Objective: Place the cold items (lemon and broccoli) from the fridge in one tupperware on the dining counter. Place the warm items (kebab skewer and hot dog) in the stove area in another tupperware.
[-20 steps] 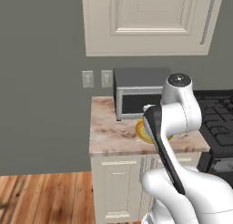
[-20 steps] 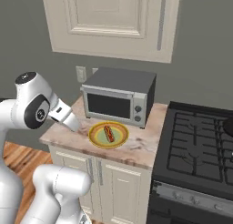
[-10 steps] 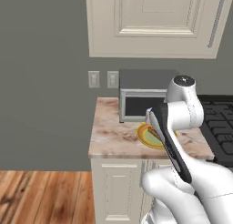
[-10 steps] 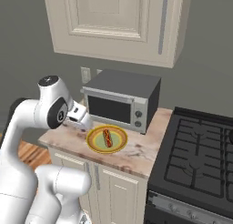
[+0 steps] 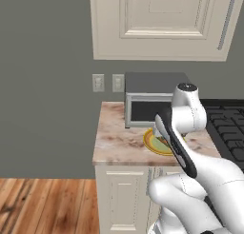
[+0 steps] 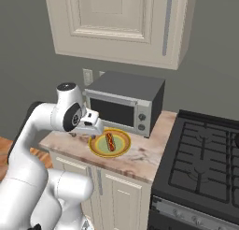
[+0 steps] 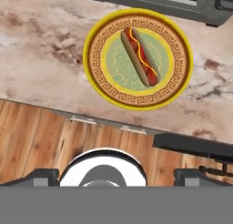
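The hot dog (image 7: 139,56) lies on a round plate (image 7: 100,77) with a yellow rim and a brown key pattern around a pale green middle. In the hand view its long axis runs on a diagonal, from the upper left near the microwave (image 7: 150,2) down to the lower right; a thin yellow line of mustard goes along the red sausage between the two halves of the bun. In the right base view the hot dog (image 6: 110,141) points roughly from the microwave (image 6: 125,105) toward the front edge of the counter (image 6: 140,159).

The plate stands on the marble counter just in front of the microwave, close to the black stove (image 6: 205,154) on its right. In the left base view the arm hides most of the plate (image 5: 153,143).

No brand, label or writing can be read on the microwave or on the plate; the small knobs on the microwave are too blurred.

The gripper (image 7: 116,175) hangs over the front edge of the counter, above the wood floor (image 7: 41,141), with its two tips spread wide and nothing between them. The hot dog is ahead of it, apart from the fingers (image 7: 41,175), perhaps a little to the right of the middle line.
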